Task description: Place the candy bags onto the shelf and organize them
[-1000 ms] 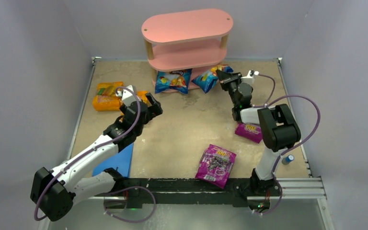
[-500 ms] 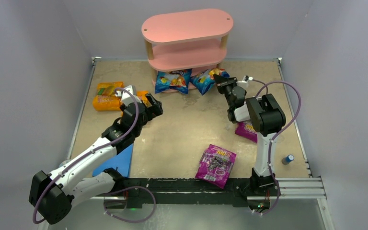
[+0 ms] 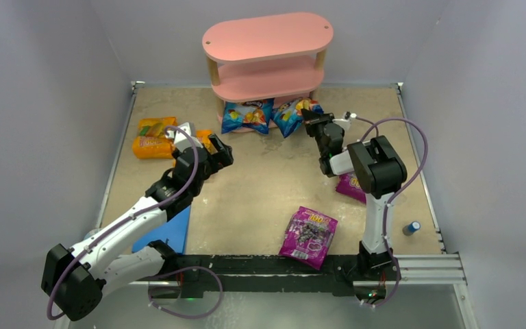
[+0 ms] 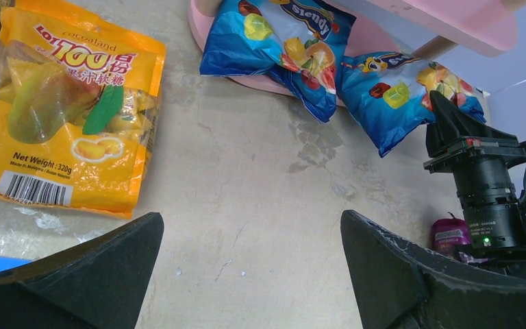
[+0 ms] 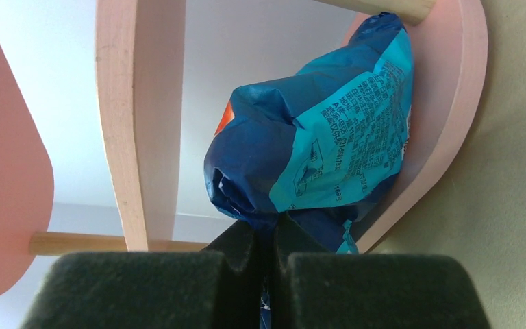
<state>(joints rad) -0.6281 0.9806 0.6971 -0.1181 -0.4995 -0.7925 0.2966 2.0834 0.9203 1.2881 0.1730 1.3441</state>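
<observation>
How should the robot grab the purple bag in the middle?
Probably the thin top edge, pinched from straight above. The purple bag lies flat on the table, face up, so only its edges stick out enough to grab.

Pale lilac walls [image 3: 41, 103] enclose a scuffed tan tabletop [image 3: 260, 178]; soft, even light.

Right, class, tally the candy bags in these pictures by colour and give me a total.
blue candy bags: 2
purple candy bags: 2
orange candy bags: 2
Total: 6
</observation>
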